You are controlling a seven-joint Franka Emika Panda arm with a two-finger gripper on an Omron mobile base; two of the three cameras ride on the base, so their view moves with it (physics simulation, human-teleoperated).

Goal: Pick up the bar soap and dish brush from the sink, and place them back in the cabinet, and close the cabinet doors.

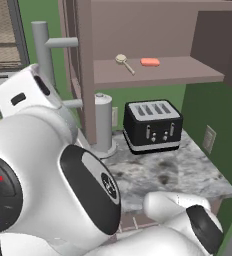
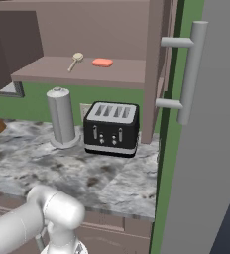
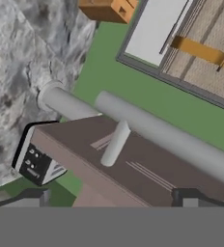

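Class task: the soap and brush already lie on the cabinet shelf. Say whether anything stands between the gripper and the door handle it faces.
Nothing visible does. In the hand view the open gripper faces the door handle across a clear gap. The bar soap and dish brush lie on the cabinet shelf.

shelf (image 1: 178, 75): brush (image 1: 123, 62) left, soap (image 1: 150, 62) just beside it, apart | counter (image 1: 188, 172): grey marbled; toaster (image 1: 153, 126) against back wall; grey canister (image 1: 103, 125) upright to toaster's left, near it, apart
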